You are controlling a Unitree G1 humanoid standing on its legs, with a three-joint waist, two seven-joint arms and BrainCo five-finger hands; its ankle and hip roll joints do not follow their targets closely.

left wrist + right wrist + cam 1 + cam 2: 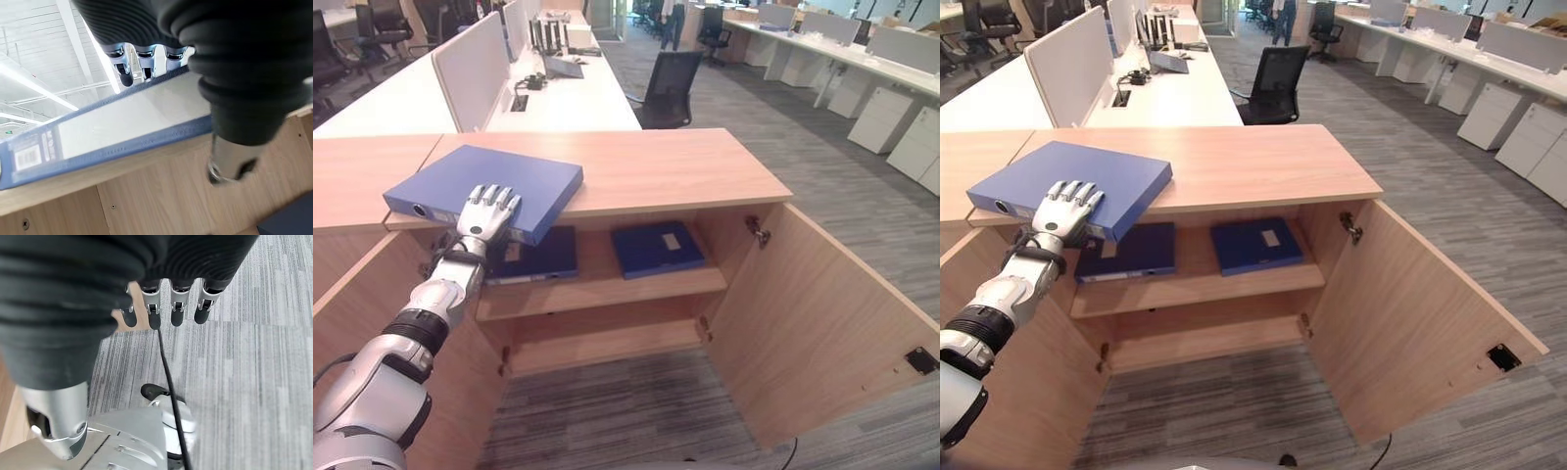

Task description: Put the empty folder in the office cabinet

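Observation:
A blue folder lies flat on the wooden office cabinet's top, its near corner overhanging the front edge. My left hand is closing around that overhanging edge. In the left wrist view its fingers lie over the folder's cover and the thumb sits under the edge. Both cabinet doors stand open. The upper shelf holds two dark blue folders lying flat, one to the left and one to the right. My right hand hangs over the grey carpet with relaxed fingers, holding nothing.
The right cabinet door swings far out over the carpet; the left door stands open beside my arm. The lower shelf is bare. Behind the cabinet are white desks with a divider and a black office chair.

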